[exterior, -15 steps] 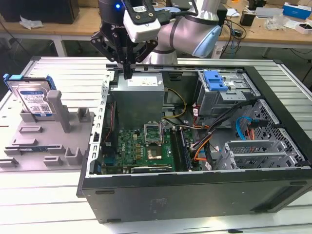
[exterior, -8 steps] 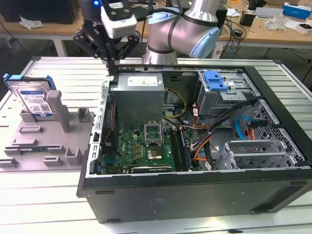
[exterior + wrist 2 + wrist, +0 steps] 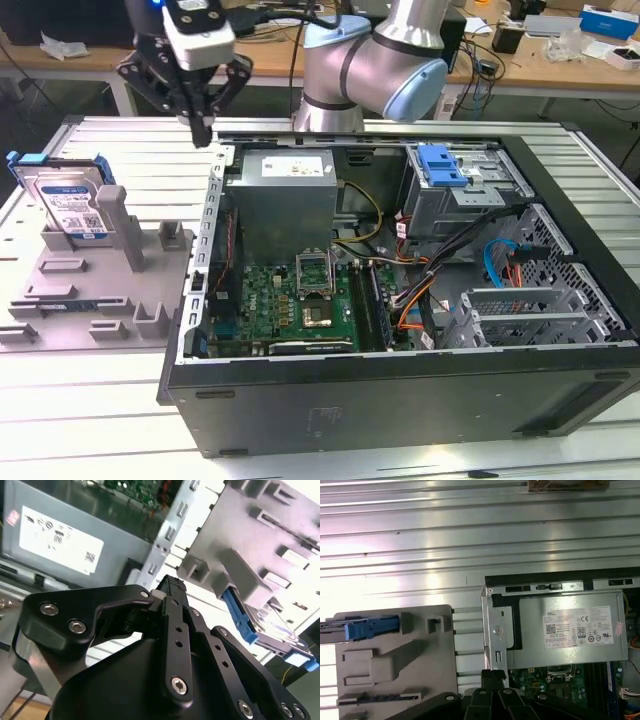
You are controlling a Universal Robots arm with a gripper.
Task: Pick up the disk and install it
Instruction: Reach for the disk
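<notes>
On the grey fixture (image 3: 62,305), upright silver disk (image 3: 72,205), blue-framed, white-and-blue label; jaws pressed together, empty.

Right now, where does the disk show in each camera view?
Exterior view: the disk stands on edge in the grey holder, at the exterior view's left, outside the case.
Second wrist view: blue-framed disk slotted into the holder.
First wrist view: disk edge-on in the holder.
Shared landmark: the power supply.

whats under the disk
A grey holder on the table, at the exterior view's left. The disk stands on edge in one of its slots. The slot walls cover the disk's bottom edge, so how it seats cannot be seen.
</notes>
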